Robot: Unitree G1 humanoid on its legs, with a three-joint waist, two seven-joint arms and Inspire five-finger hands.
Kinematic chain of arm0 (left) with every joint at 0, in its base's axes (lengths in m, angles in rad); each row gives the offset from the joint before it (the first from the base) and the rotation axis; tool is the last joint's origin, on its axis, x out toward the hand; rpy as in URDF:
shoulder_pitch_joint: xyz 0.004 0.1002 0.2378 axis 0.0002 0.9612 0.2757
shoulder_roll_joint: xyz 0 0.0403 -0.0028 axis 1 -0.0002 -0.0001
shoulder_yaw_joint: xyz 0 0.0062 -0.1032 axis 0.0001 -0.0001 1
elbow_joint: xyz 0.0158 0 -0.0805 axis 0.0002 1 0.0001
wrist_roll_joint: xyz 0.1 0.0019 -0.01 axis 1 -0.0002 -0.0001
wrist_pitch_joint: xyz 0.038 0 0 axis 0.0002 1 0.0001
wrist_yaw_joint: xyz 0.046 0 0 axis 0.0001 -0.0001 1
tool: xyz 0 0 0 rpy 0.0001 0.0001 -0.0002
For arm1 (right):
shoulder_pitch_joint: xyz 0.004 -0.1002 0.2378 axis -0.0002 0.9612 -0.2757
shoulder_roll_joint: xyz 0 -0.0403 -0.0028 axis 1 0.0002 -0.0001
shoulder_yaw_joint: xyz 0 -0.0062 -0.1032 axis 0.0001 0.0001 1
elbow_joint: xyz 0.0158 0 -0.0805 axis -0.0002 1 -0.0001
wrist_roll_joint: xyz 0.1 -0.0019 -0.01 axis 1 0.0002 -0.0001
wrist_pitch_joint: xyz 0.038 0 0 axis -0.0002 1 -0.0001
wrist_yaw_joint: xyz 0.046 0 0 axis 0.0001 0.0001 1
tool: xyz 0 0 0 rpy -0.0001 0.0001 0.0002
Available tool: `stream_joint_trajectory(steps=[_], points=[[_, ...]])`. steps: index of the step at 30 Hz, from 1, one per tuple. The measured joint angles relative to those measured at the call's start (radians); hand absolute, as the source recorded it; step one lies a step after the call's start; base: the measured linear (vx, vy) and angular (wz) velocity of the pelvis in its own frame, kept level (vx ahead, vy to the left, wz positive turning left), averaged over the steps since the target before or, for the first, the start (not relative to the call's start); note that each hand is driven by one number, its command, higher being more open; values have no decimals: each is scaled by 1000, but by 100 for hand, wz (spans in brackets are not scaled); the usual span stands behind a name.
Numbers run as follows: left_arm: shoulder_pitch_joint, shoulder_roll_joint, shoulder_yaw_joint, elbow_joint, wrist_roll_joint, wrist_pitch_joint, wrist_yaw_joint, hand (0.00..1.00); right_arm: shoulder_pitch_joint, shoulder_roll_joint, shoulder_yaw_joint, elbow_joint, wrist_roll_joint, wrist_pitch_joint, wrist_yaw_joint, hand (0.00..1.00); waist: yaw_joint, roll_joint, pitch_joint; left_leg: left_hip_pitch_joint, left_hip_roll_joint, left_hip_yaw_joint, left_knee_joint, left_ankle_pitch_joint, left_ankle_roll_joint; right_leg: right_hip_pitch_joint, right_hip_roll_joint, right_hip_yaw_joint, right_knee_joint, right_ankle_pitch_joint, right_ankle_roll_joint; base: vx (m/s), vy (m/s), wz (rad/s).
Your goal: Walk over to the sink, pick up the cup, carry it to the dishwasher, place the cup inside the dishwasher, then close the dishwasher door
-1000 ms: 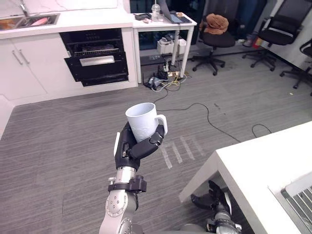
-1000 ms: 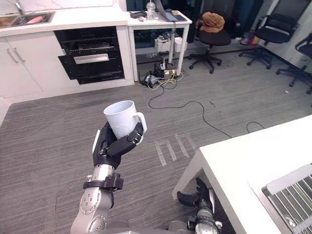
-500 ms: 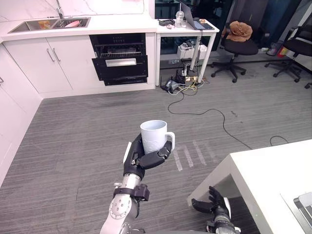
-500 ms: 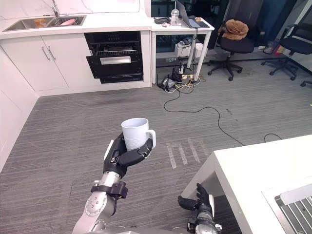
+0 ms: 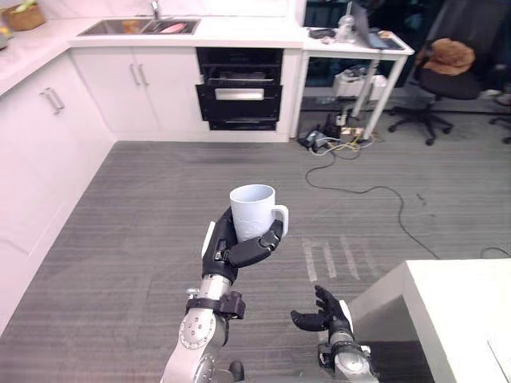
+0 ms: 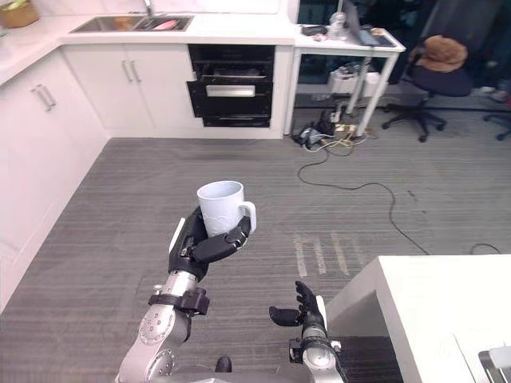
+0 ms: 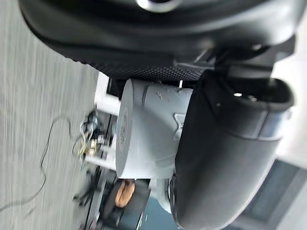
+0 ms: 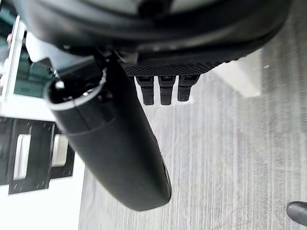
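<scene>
A white cup [image 5: 254, 211] with a handle stands upright in my left hand [image 5: 231, 251], held at mid-view above the grey floor. My left hand's fingers and thumb [image 7: 225, 153] are curled round the cup [image 7: 144, 129]. The black dishwasher [image 5: 239, 88] sits under the white counter at the far wall, its door ajar and its racks showing. The sink [image 5: 144, 26] lies in the counter to its left, with a pinkish thing in it. My right hand [image 5: 323, 315] hangs low near the bottom edge, its fingers relaxed and holding nothing.
White cabinets [image 5: 40, 136] run along the left side. A white table [image 5: 471, 319] fills the lower right corner. A small white desk [image 5: 359, 48] stands right of the dishwasher, with cables [image 5: 343, 144] on the floor under it and an office chair [image 5: 447, 68] beyond.
The camera has swung to the left: the counter, sink and dishwasher now sit nearer the middle, and the left cabinets have come into sight. The cup stays in my left hand.
</scene>
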State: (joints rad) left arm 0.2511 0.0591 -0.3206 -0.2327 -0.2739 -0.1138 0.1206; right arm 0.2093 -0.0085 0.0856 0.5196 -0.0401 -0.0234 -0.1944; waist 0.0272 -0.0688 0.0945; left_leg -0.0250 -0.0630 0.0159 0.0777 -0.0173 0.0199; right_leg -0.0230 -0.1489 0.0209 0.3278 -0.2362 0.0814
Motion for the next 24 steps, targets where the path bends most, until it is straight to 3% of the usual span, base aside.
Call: stream_joint_trajectory(steps=[4, 5, 12, 14, 22, 24], points=[[3, -15, 3, -30, 0, 0, -2, 30, 0, -4, -19, -58, -10, 0, 0, 90, 12, 0, -2, -1, 10, -30, -9, 2, -5, 41, 11, -31, -64, 25, -2, 63, -54, 23], [43, 17, 0, 14, 0, 0, -14, 30, 34, -20, -43, 12, -33, 0, 0, 90, -19, 35, -52, 34, 43, -49, -143, 102, -28, 54, 62, 51, -146, 73, -16, 32, -14, 7], [33, 9, 0, 26, 0, 0, -13, 30, 39, -12, -74, 13, -32, -2, 0, 90, -26, 40, -48, 44, 53, -5, -126, 84, -34, 61, 64, 81, -162, 86, -16, -13, -6, -17], [18, -5, -3, 51, -1, 3, -14, 30, 48, -11, -120, 37, -27, 0, -4, 90, -59, 40, -45, 50, 66, 31, -125, 74, -29, 79, 62, 59, -186, 93, -16, -36, -22, 20], [3, -36, 29, 131, -3, 42, -7, 30, 78, -8, -190, 143, 20, 4, -16, 90, -65, 46, -42, 49, 79, 28, -131, 68, -44, 115, 62, -2, -208, 95, -20, 6, -40, 16], [3, -33, 37, 132, -3, 47, -7, 30, 69, -8, -208, 144, 21, 9, -32, 90, -66, 49, -39, 41, 81, 48, -124, 100, -42, 122, 51, -44, -205, 90, -16, 10, -26, 55]])
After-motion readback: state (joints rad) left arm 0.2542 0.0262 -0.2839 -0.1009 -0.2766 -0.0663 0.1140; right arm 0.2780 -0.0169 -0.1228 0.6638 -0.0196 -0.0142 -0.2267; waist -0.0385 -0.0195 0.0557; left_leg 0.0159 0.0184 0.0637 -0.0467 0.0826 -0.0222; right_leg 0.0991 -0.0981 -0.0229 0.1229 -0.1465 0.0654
